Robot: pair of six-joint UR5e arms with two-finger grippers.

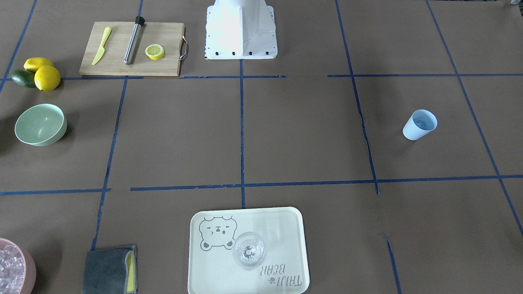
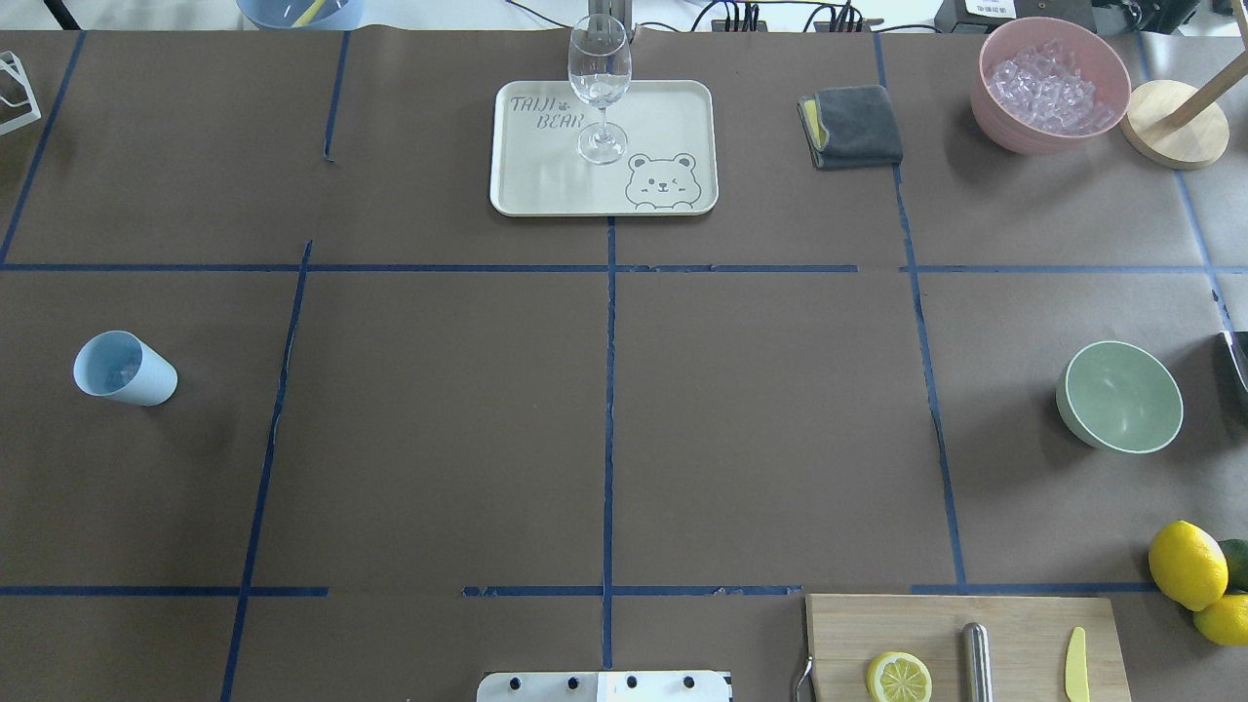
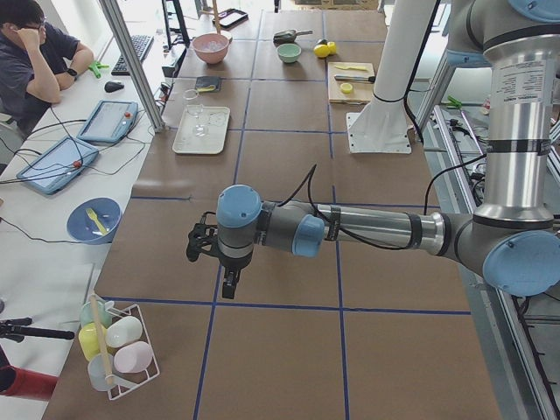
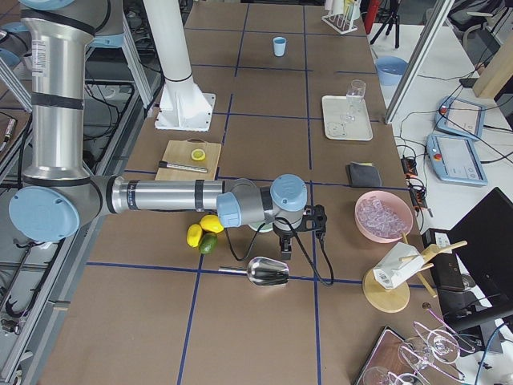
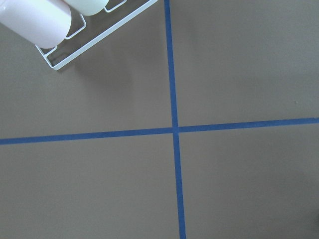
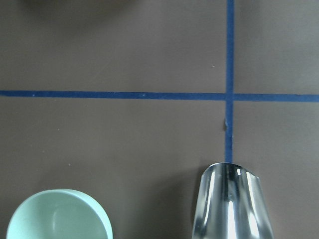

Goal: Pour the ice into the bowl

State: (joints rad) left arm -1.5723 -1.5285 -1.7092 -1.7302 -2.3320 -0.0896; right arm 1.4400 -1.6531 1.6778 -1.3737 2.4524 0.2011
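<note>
Two arms hang low over the tabletop (image 2: 439, 439). The left gripper (image 3: 229, 282) and right gripper (image 4: 284, 245) show only in the side views, and both stand wide open. The bowl (image 2: 1119, 397) sits upright by the right gripper, near a steel scoop (image 4: 268, 271). The light blue cup (image 2: 125, 369) stands well apart on the left arm's side. The ice (image 1: 423, 121) appears heaped inside the pink bowl.

A broad worktop (image 2: 439, 439) covered in dull brown paper fills the space, marked into large rectangles by blue tape (image 2: 608, 390). Along its far edge runs a white desk (image 3: 35, 280) carrying two tablets (image 3: 107, 121) and a keyboard (image 3: 136, 52), with an operator (image 3: 35, 52) seated at it. An aluminium post (image 3: 131, 61) rises between desk and worktop. The light is bright and even.
</note>
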